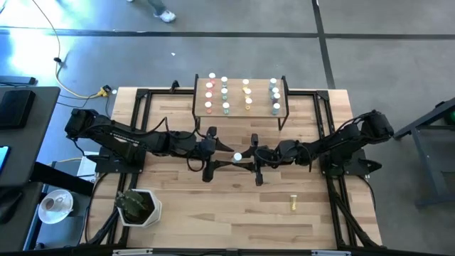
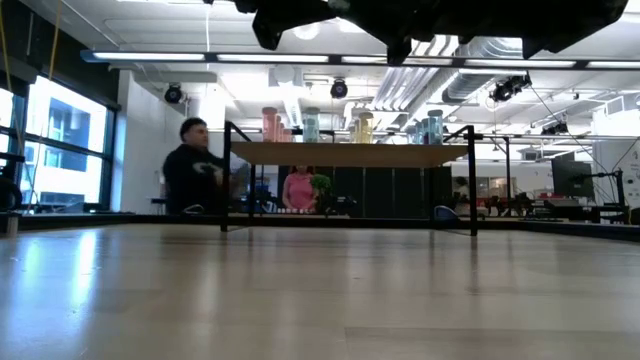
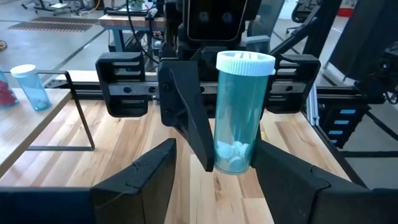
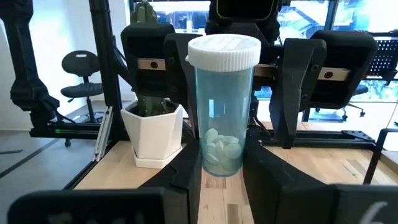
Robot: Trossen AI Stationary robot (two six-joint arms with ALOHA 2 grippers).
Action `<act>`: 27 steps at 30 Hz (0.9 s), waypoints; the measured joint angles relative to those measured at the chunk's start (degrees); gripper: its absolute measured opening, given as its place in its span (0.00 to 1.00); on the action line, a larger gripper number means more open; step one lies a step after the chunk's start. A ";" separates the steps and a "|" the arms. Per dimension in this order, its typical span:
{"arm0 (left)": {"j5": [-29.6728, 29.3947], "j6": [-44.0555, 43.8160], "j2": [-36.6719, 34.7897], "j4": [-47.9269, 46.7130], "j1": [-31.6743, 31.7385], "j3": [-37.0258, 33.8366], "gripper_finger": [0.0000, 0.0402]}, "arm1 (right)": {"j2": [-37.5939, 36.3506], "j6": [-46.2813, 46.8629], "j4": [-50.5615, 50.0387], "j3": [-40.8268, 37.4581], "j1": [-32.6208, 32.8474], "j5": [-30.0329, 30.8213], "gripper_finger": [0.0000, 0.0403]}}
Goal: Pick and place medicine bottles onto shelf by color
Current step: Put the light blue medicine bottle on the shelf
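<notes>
A blue-grey medicine bottle point(image 4: 221, 106) with a white cap point(image 1: 237, 156) stands upright in the air over the table's middle, with white pills in its bottom. My right gripper point(image 4: 221, 165) is shut on it, coming from the table's right. My left gripper point(image 3: 214, 177) faces it from the table's left and is open, with a finger on each side of the bottle, apart from it. The shelf point(image 1: 240, 107) stands at the far edge on black legs. It carries several bottles in rows of red, green, yellow and blue point(image 2: 430, 125). My right gripper pinches the bottle's lower body point(image 4: 221, 155) between its two fingers point(image 4: 186, 174). The fingers lie level and come from the table's right. The bottle stands upright with its cap up, lifted clear of the table.
A yellow bottle point(image 1: 292, 204) lies on its side near the table's front right. A white pot with a green plant point(image 1: 138, 206) stands at the front left corner. People show in the room beyond the shelf point(image 2: 195, 170).
</notes>
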 joint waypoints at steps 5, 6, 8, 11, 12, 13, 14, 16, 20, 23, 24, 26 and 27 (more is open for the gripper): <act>1.09 -0.13 0.15 1.27 0.04 0.01 0.50 | 0.06 0.86 -1.16 0.17 -0.18 0.37 0.20; 1.08 -0.30 0.12 1.41 0.04 0.04 0.50 | 0.11 0.84 -1.26 0.17 -0.25 0.50 0.20; 1.11 -0.30 0.10 1.45 0.04 0.04 0.50 | 0.11 0.86 -1.10 0.17 -0.45 0.53 0.20; 1.12 -0.67 0.13 2.56 0.04 0.04 0.50 | 0.11 0.86 -1.16 0.17 -0.74 0.51 0.20; 1.14 -0.76 0.13 2.66 0.04 0.04 0.50 | 0.11 0.81 -1.03 0.17 -0.73 0.51 0.20; 1.14 -0.76 0.13 2.50 0.04 0.04 0.50 | 0.11 0.70 -0.78 0.17 -0.73 0.51 0.20; 1.14 -0.76 0.13 2.39 0.04 0.04 0.50 | 0.11 0.65 -0.42 0.17 -0.73 0.49 0.20; 1.10 -0.76 0.13 2.58 0.04 0.04 0.50 | 0.09 0.84 -0.20 0.17 -0.73 0.25 0.20; 1.12 -0.76 0.69 3.16 0.08 0.03 0.49 | 0.09 0.76 -0.18 0.17 -0.73 -0.54 0.20; 1.18 -0.76 0.95 4.65 0.61 0.09 0.47 | 0.09 0.64 0.15 0.17 -0.71 -1.84 0.20; 1.43 -0.76 1.25 4.73 0.86 0.11 0.46 | 0.09 0.64 0.12 0.15 -0.71 -1.85 0.20; 1.75 -0.76 1.44 4.14 1.43 0.05 0.45 | 0.09 0.64 -0.22 0.07 -0.79 -1.67 0.20; 2.04 -0.76 1.44 4.19 1.64 0.04 0.44 | 0.09 0.65 -0.01 0.04 -0.81 -1.47 0.20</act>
